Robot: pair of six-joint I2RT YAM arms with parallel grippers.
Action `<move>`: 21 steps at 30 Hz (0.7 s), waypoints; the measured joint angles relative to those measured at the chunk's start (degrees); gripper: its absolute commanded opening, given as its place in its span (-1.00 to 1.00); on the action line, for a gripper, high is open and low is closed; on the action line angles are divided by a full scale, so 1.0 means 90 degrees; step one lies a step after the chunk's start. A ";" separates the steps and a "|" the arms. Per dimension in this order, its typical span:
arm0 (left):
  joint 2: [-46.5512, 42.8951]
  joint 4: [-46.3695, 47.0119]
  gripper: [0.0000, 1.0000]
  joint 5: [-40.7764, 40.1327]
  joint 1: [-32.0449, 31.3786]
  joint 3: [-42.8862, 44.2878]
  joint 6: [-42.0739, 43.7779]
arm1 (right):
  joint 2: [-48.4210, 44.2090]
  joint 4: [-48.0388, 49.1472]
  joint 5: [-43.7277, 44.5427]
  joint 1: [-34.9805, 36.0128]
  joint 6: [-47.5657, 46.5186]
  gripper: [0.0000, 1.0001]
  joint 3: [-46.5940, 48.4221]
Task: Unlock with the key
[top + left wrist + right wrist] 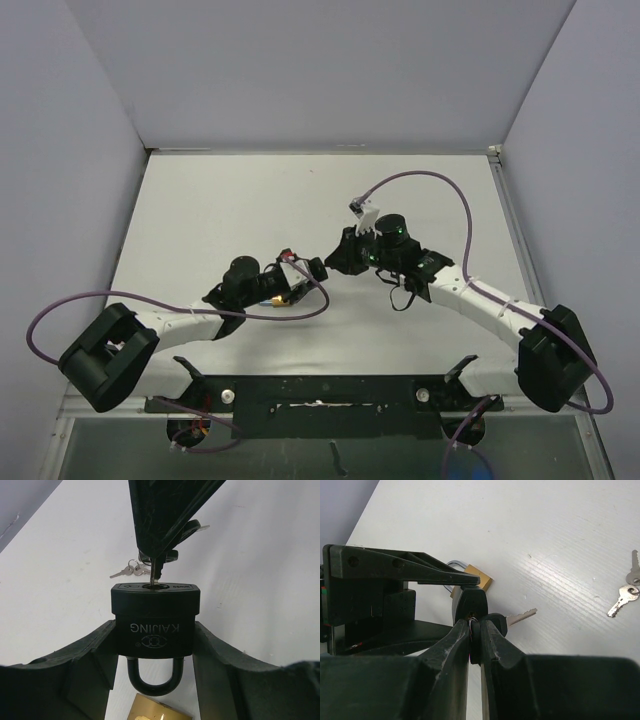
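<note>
The key (156,572) sits only partly in the padlock (155,610), pushing it further in seems next
The left gripper (154,635) clamps the padlock, keyhole (152,586) facing the right gripper (475,625), which pinches the key; the blade lies straight along the lock's long axis

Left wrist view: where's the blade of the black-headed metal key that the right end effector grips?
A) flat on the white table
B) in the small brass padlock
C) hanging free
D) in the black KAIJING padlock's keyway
D: the blade of the black-headed metal key enters the keyway of the black KAIJING padlock clamped in the left end effector.
</note>
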 measured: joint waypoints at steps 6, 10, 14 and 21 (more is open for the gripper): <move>0.0002 -0.0102 -1.00 0.0102 0.0032 -0.0005 0.0002 | 0.0172 -0.0005 -0.0087 0.0000 -0.0007 -1.00 0.0066; 0.0002 -0.0085 -1.00 0.0155 0.0032 -0.0005 0.0002 | 0.0177 -0.0002 -0.0129 0.0005 -0.0039 -1.00 0.0066; 0.0000 0.0000 -1.00 0.0216 0.0024 -0.0002 0.0010 | 0.0270 0.0039 -0.0189 0.0036 -0.0046 -1.00 0.0066; 0.0002 0.0015 -1.00 0.0131 0.0024 -0.0002 -0.0041 | 0.0321 0.0148 -0.0238 0.0036 0.0019 -1.00 0.0066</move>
